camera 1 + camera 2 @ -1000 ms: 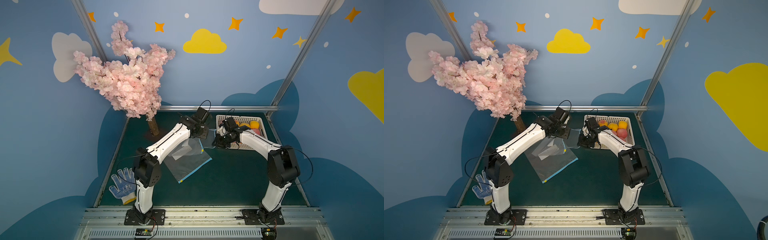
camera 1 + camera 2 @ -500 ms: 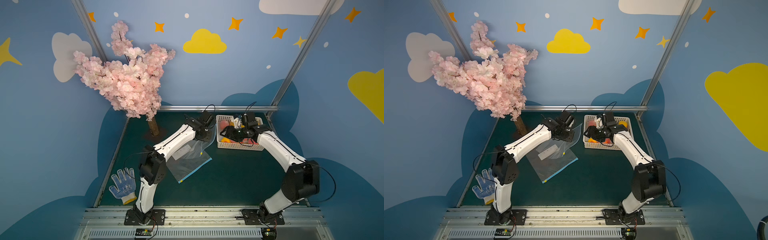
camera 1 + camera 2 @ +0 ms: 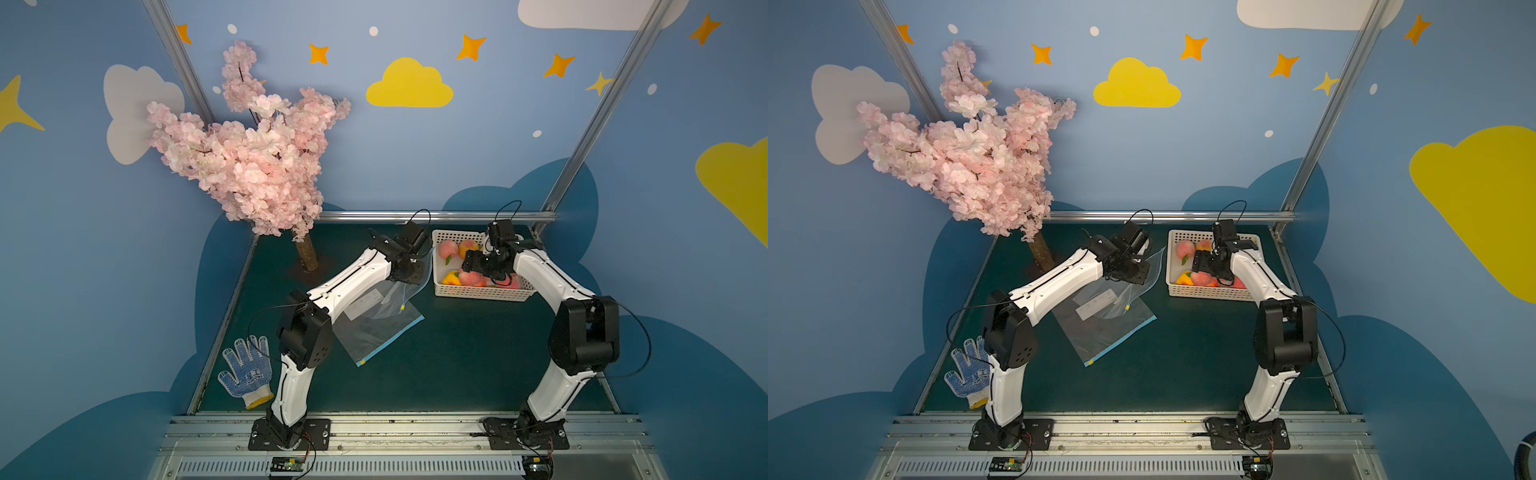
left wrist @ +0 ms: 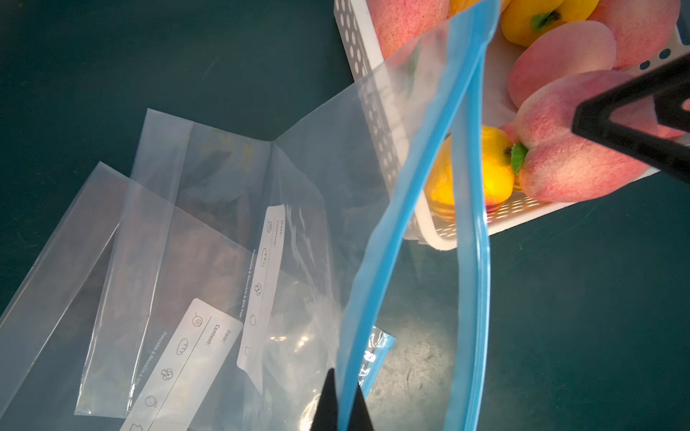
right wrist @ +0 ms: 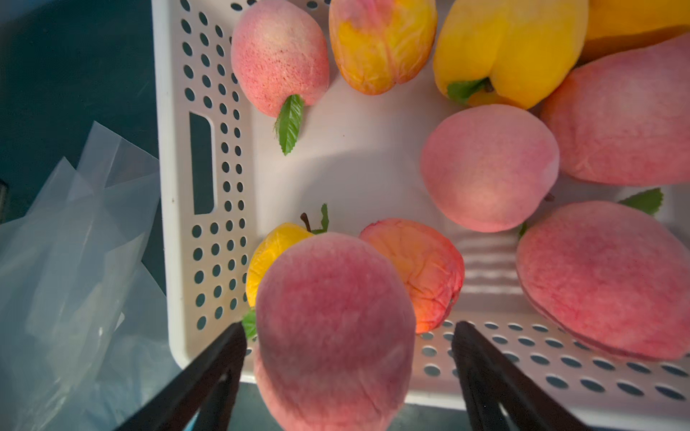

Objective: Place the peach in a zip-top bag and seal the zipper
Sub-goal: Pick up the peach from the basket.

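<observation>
My left gripper [image 4: 344,388] is shut on the blue zipper edge of a clear zip-top bag [image 4: 328,156] and holds it lifted beside the basket; the bag's mouth gapes, its two blue strips apart. In both top views this gripper [image 3: 415,270] [image 3: 1138,270] sits left of the white basket [image 3: 482,294]. My right gripper [image 5: 349,328] stands open over the basket's near left corner, its fingers [image 5: 224,358] on either side of a pink peach [image 5: 332,298] with a gap showing on one side. In a top view that peach [image 3: 470,277] lies under the right gripper [image 3: 476,266].
The basket [image 5: 175,231] also holds several more peaches [image 5: 489,168], pink and yellow. A second clear bag [image 3: 374,338] lies flat on the green table. A blossom tree [image 3: 257,166] stands back left, a dotted glove [image 3: 245,370] front left.
My right arm has swung from the bag's mouth to over the basket and its jaws have opened around a peach. The left gripper stays shut on the bag and has shifted toward the basket.
</observation>
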Robot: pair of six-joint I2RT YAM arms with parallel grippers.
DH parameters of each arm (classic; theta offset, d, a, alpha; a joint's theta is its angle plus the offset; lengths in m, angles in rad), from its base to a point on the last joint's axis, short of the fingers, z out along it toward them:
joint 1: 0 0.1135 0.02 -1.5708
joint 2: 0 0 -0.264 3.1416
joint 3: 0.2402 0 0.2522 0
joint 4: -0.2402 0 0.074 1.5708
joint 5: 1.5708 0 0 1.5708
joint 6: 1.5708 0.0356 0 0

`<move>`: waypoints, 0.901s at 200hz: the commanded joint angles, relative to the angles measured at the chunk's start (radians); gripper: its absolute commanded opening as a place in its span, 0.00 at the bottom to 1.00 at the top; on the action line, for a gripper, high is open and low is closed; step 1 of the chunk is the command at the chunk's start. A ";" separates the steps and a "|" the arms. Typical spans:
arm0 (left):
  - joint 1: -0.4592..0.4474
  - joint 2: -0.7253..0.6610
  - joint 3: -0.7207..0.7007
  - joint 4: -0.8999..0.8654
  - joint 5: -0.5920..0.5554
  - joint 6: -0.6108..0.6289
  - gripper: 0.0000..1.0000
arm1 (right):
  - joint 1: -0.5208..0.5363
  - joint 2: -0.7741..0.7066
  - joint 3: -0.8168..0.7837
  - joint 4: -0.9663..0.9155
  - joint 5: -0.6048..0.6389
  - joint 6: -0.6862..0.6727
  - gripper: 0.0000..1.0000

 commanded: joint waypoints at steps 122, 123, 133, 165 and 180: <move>-0.005 0.014 0.029 -0.011 0.018 -0.020 0.03 | -0.014 -0.105 0.008 -0.085 -0.175 -0.024 0.55; -0.005 0.013 0.029 -0.010 0.018 -0.021 0.03 | -0.015 -0.111 0.004 -0.080 -0.182 -0.023 0.55; -0.005 0.014 0.030 -0.009 0.021 -0.024 0.03 | -0.025 -0.167 -0.027 -0.035 -0.267 -0.005 0.56; -0.005 0.016 0.030 -0.006 0.023 -0.029 0.03 | -0.057 -0.286 -0.190 0.235 -0.617 0.194 0.56; -0.006 0.018 0.030 -0.003 0.024 -0.031 0.03 | -0.054 -0.313 -0.297 0.467 -0.732 0.386 0.56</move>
